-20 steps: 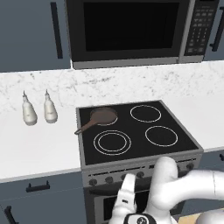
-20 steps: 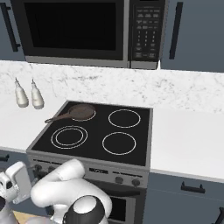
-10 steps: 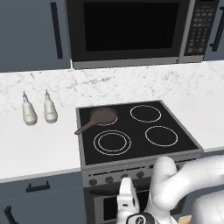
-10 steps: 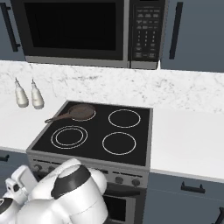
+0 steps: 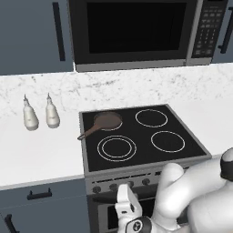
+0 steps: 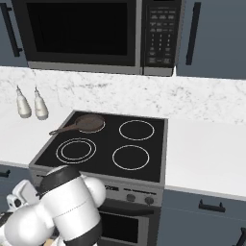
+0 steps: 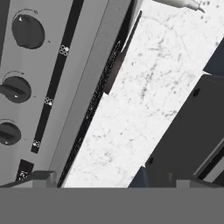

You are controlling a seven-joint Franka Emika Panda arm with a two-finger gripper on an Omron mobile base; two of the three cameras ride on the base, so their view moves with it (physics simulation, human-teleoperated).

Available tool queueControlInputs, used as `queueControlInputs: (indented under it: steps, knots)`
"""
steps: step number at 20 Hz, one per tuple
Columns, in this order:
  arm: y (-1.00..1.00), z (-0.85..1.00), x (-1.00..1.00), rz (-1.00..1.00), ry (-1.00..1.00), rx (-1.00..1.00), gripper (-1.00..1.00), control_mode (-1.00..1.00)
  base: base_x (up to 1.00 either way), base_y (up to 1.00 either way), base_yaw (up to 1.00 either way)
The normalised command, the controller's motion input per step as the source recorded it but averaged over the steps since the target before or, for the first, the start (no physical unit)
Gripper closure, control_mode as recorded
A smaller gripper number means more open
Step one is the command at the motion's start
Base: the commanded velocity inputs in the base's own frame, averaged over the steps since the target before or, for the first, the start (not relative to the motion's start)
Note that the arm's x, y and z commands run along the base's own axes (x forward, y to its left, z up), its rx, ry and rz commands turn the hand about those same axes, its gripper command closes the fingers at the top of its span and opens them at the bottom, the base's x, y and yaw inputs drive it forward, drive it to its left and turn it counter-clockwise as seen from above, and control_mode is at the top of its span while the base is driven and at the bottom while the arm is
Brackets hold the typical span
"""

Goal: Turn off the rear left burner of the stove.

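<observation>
White counter and dark cabinets frame the stove [image 5: 136, 150], where our gripper [image 5: 125, 200] hangs low before the front panel, its jaw state impossible to tell. Knobs [image 7: 15, 89] sit close alongside, so we should pick the correct knob, centre on it, and twist squarely. Farther back, the rear left burner [image 5: 108, 121] lies under a small brown pan [image 6: 89, 123].
</observation>
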Motion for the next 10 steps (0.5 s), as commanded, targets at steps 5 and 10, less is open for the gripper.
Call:
queueControlInputs:
  steps: [5,10]
  knots:
    - [0.23,-0.10,0.19,0.00,0.00,0.00,-1.00,-1.00,0.00,0.00,0.00]
    - [0.28,-0.25,0.15,0.00,0.00,0.00,-1.00,-1.00,0.00,0.00,0.00]
